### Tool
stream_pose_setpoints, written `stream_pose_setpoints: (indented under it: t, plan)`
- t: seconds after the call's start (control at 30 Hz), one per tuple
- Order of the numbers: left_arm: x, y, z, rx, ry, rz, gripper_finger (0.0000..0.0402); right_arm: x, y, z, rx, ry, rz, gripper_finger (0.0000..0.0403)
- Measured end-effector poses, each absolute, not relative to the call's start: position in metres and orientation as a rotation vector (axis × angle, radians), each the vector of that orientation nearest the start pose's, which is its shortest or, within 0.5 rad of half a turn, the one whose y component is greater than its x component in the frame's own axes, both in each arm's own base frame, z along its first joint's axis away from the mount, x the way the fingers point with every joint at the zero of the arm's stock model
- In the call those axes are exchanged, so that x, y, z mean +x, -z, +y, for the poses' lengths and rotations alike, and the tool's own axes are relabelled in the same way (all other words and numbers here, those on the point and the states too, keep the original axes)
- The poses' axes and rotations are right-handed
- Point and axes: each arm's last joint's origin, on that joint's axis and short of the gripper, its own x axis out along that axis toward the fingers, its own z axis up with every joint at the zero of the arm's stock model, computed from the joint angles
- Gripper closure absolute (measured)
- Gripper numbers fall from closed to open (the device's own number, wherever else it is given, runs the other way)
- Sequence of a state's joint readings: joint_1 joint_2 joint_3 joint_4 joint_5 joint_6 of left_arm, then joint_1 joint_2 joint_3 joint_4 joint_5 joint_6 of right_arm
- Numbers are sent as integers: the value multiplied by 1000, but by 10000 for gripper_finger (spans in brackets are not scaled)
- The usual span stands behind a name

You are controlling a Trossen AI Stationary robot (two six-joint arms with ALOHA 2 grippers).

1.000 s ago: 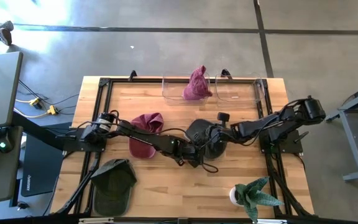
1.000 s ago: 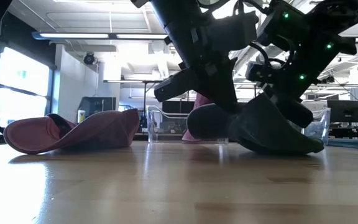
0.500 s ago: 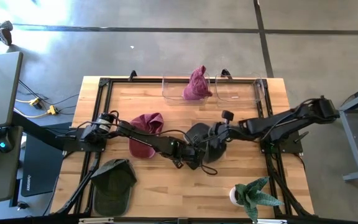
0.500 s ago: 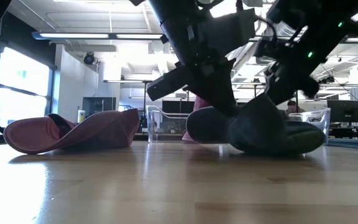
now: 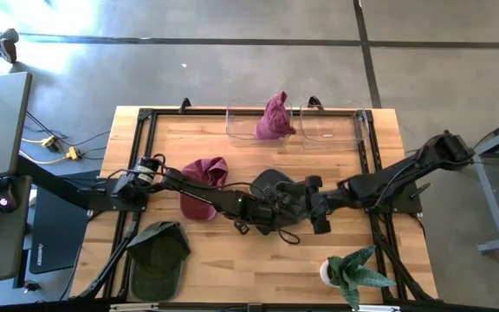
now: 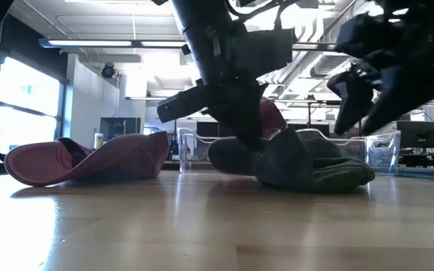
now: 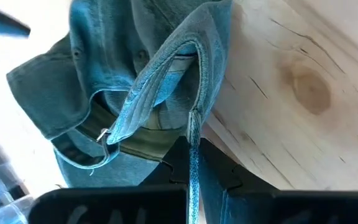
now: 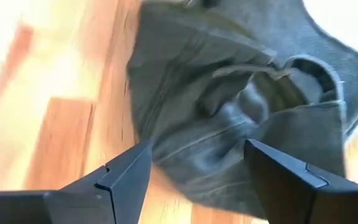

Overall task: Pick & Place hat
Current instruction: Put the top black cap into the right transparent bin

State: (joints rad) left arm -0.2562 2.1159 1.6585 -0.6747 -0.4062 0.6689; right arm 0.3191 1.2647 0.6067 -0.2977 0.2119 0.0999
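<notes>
A dark grey-blue hat lies crumpled on the table's middle. My left gripper reaches in from the left and is shut on its edge. My right gripper hangs open just right of the hat and a little above it. In the right wrist view its two fingers stand wide apart with the hat beyond them, touching nothing. My left gripper pinches a thin edge band of the hat's rim between its two shut fingers. The fingers slant down from the table's left. The band runs up taut from the fingers while the rest of the hat lies on the table.
A maroon hat lies left of centre and a dark green hat near the front left corner. Clear bins stand at the far edge, one holding another maroon hat. A potted plant stands front right.
My right gripper has opened and let go of the grey-blue hat, then drawn back up and toward the table's right and near edge. The hat has sagged flatter onto the table and shifted a little left, its edge still in my left gripper.
</notes>
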Motion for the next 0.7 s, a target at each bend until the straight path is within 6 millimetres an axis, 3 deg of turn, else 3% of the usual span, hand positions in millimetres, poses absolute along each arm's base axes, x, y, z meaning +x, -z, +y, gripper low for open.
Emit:
stream_pose_setpoints:
  t: [0.23, 0.37, 0.57, 0.63, 0.7]
  plan:
    - [431, -189, -101, 952, 259, 1103, 399, 225, -138, 90, -535, -184, 1000, 165]
    - [431, -189, -101, 953, 259, 1105, 399, 236, -120, 94, -647, -161, 988, 215]
    - [424, -195, -98, 993, 237, 1150, 399, 246, -123, 100, -541, -215, 975, 371]
    - [423, -203, -96, 1005, 220, 1132, 399, 253, -133, 104, -469, -254, 942, 383]
    - [421, -210, -93, 1018, 219, 1132, 399, 262, -145, 107, -349, -270, 914, 366]
